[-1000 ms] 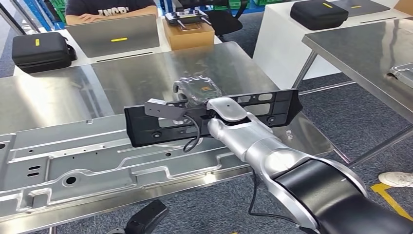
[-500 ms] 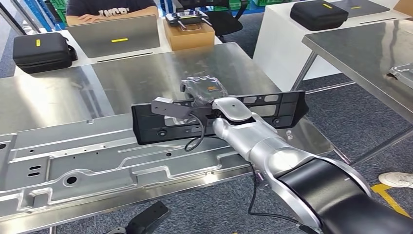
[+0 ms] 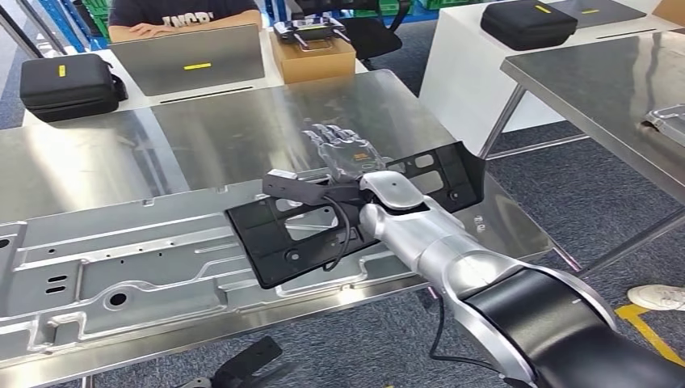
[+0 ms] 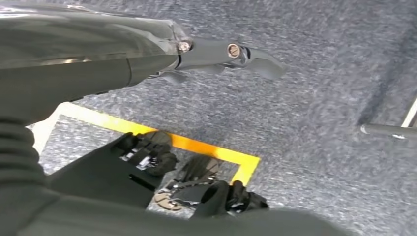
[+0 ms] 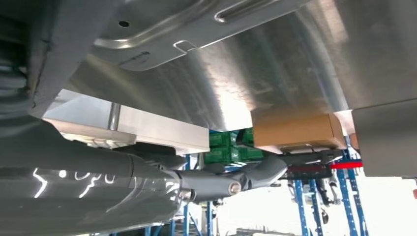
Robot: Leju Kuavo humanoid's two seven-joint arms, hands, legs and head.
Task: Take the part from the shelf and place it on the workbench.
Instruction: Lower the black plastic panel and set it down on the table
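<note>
The steel desk (image 3: 242, 121) takes up most of the head view, its polished top low enough for the robot to reach over from the near edge. That suits the task: it is the workbench the part is meant for. Across its near half lies a large stamped sheet-metal panel (image 3: 121, 259), flat, ribs and holes upward, reaching almost to the front rim.

On that panel's right end, and partly on the bare desk beyond it, lies the black plastic part (image 3: 283, 242), a long frame with rectangular cut-outs. It looks flat or nearly so, one end toward the robot and the other angled away to the right, so I judge it set down and the placing all but done. Whether its far end rests fully on the desk I cannot tell, since the arm covers the middle.

The silver right arm stretches over the part from the lower right. The right hand (image 3: 343, 149) is past the part's far edge, fingers spread and extended above the desk, with nothing in it. That pose fits a release.

The left hand (image 4: 216, 49) hangs at the robot's side over grey carpet with a yellow floor line; one finger juts out straight and nothing is seen in it, but how far apart its fingers are I cannot tell.
</note>
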